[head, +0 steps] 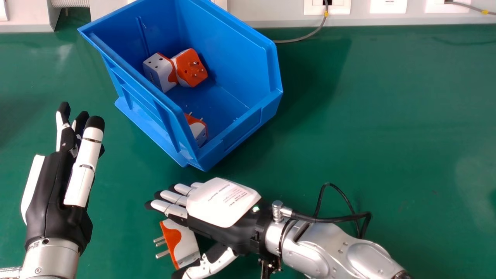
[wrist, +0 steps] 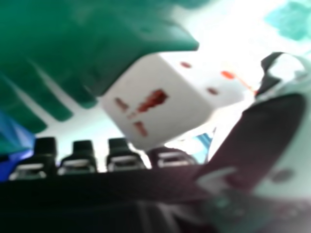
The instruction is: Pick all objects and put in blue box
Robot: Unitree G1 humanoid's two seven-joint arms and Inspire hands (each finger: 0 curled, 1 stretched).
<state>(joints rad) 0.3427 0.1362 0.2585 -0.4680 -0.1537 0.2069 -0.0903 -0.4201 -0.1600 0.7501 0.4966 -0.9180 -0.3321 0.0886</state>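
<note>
Right hand (head: 228, 205) is bracketing 1 plug adapter (head: 188, 240) between its loosely extended fingers and thumb; left hand (head: 48, 193) is hovering open at the head view's left. 3 other adapters (head: 192, 69) are sitting inside the blue box (head: 240, 58), seemingly leaving 1 to load.

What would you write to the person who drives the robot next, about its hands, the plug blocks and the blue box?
Left hand: open, idle, left of the box.
Right hand: open, fingers straight, with a white and orange plug block between thumb and fingers. I can't tell if the grip is firm.
Done: three plug blocks are in the blue box: a pair touching, block one and block two, and block three in a corner nearer the robot.
Left: the block at the right hand still has to go in.
</note>
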